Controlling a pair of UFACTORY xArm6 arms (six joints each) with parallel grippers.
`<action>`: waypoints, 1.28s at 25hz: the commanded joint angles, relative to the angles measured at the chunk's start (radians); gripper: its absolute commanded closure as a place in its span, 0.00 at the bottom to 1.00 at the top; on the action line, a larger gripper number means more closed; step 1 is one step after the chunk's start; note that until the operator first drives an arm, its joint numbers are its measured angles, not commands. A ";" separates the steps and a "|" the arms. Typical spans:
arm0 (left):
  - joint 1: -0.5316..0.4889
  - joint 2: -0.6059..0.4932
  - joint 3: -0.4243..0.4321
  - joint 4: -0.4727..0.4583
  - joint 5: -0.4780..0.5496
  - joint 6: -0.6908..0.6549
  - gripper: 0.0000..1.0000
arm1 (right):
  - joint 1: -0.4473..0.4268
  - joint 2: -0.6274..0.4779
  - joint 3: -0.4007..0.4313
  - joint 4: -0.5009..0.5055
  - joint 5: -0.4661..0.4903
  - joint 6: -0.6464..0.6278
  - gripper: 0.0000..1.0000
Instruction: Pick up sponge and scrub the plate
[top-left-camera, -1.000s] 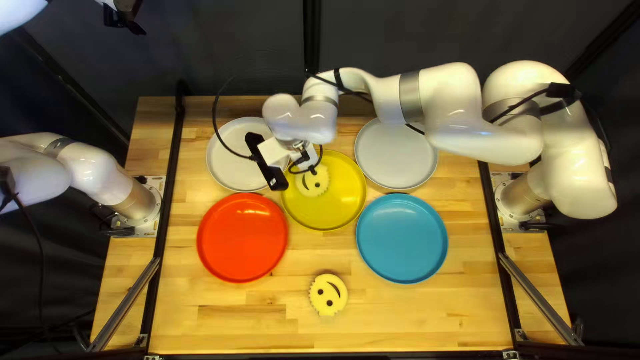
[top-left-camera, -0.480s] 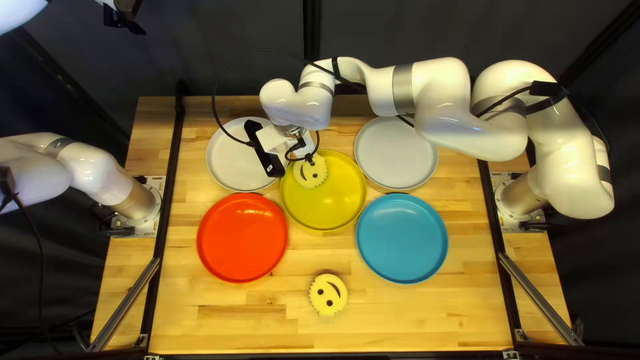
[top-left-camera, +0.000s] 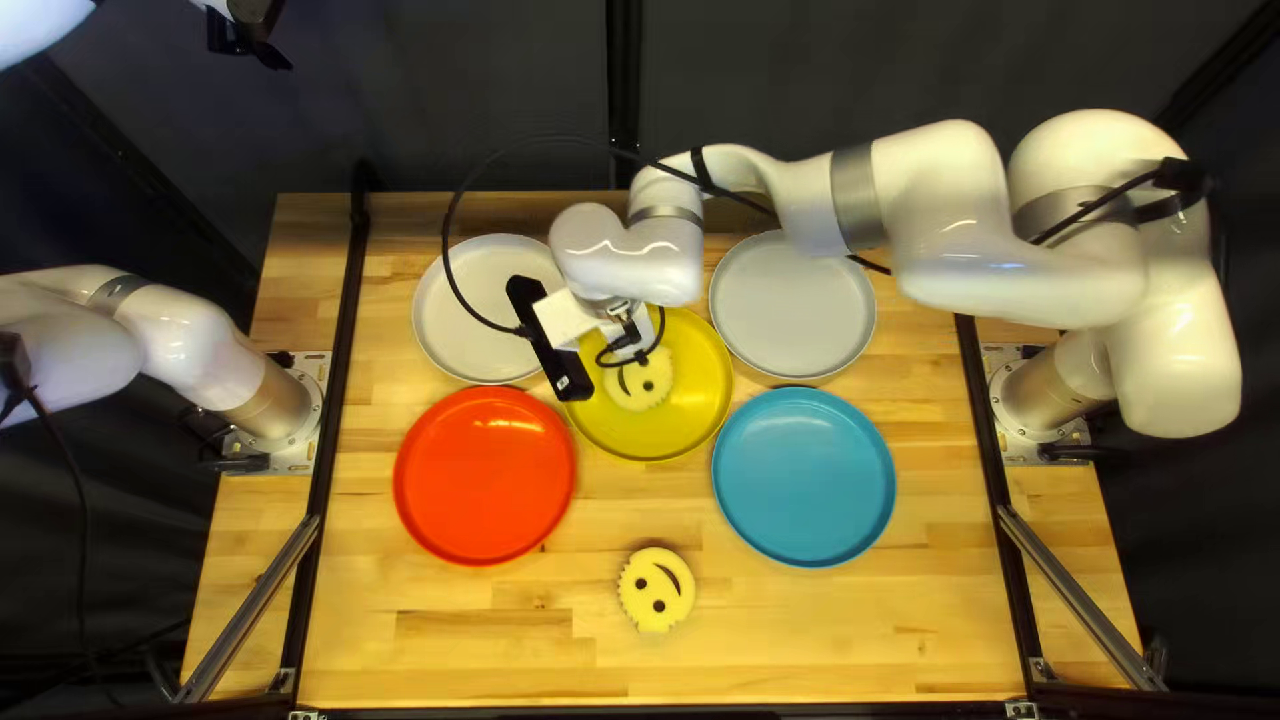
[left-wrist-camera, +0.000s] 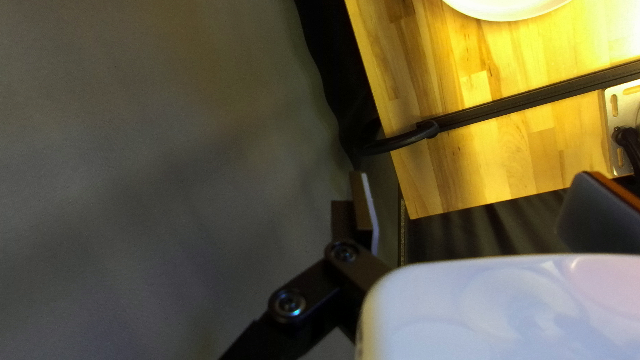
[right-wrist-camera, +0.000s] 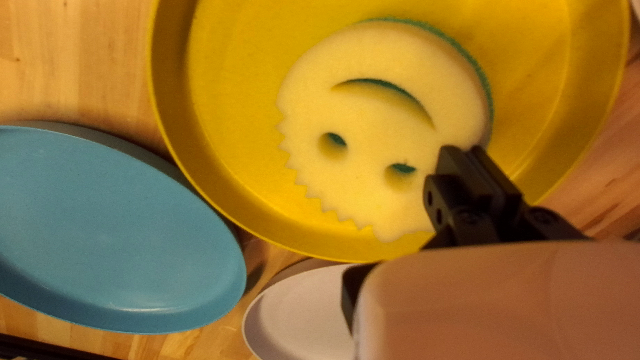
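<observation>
My right gripper reaches over the yellow plate in the top left view. A round yellow smiley sponge lies over that plate beneath it. The right wrist view has the right gripper shut on one edge of the sponge, face up over the yellow plate; whether its green underside touches the plate cannot be seen. My left gripper is raised at the top left corner. From its wrist, the left gripper stands open, holding nothing.
A second smiley sponge lies near the table's near edge. The red plate and blue plate flank the yellow one. Two pale plates, one at left and one at right, are farther back, the left one partly under my right arm's camera.
My right gripper and the sponge first shifted slightly toward the far edge and left, then back toward the near edge and right across the yellow plate. The left arm has stayed still.
</observation>
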 commanded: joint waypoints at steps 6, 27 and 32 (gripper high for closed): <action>0.000 0.000 0.000 0.000 0.000 0.000 0.00 | -0.066 -0.021 0.058 0.020 -0.060 -0.077 1.00; 0.000 0.000 0.000 0.000 0.000 0.000 0.00 | -0.125 -0.038 0.095 -0.035 -0.081 -0.080 1.00; 0.000 0.000 0.000 0.000 0.000 0.000 0.00 | -0.074 -0.083 0.164 -0.048 -0.108 -0.026 1.00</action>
